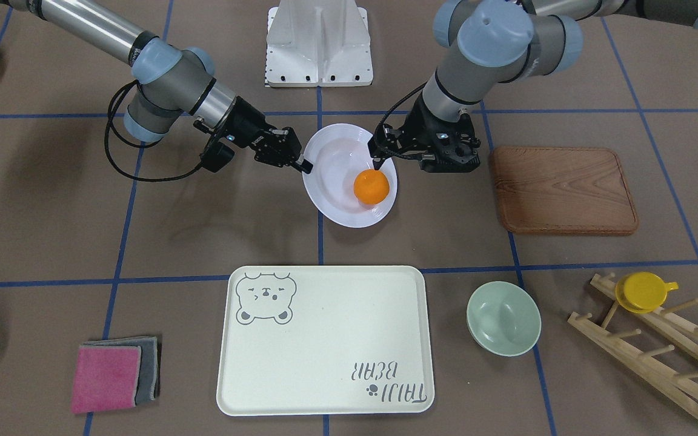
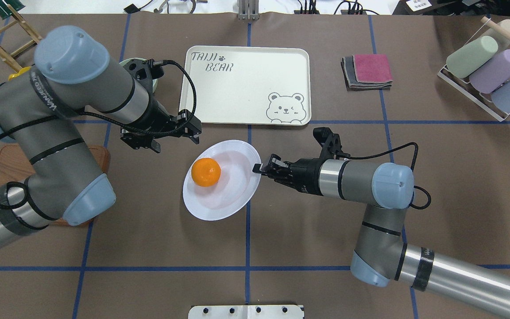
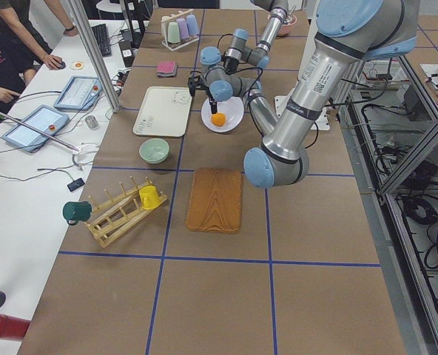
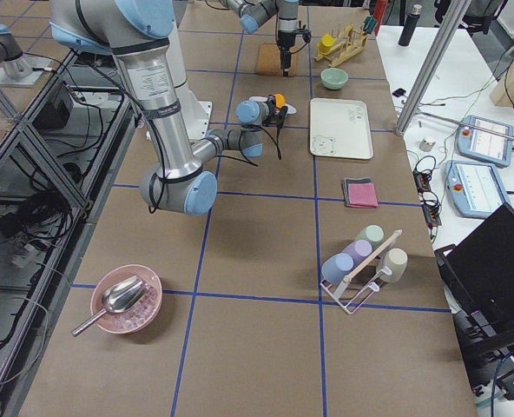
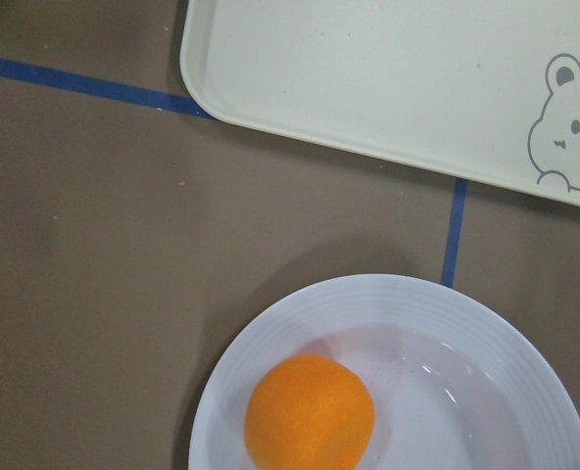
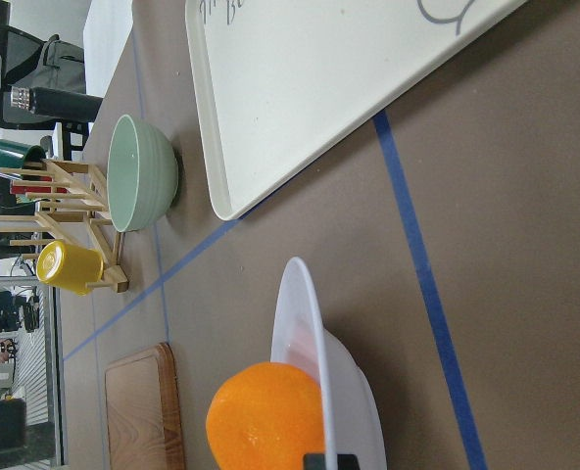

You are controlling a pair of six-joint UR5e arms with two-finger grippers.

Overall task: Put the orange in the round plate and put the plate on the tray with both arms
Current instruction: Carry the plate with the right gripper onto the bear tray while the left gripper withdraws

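Observation:
The orange (image 1: 371,186) lies in the round plate (image 1: 337,163) on the side toward my left arm, also clear in the overhead view (image 2: 205,172). The white plate (image 2: 233,186) sits just short of the cream tray (image 2: 237,88) and looks slightly tilted. My right gripper (image 2: 257,169) is raised and slants downward, shut on the plate's rim on its own side. In the right wrist view the rim (image 6: 305,313) runs edge-on past a black fingertip (image 6: 334,460). My left gripper (image 1: 385,158) hangs open over the plate's opposite rim, above the orange, holding nothing. The tray is bare.
A brown wooden board (image 1: 564,189) lies beside my left arm. A pale-green bowl (image 1: 503,318) sits next to the tray. A wooden rack with a yellow cup (image 1: 643,292) stands beyond it. Folded cloths (image 1: 113,375) lie on the tray's other side.

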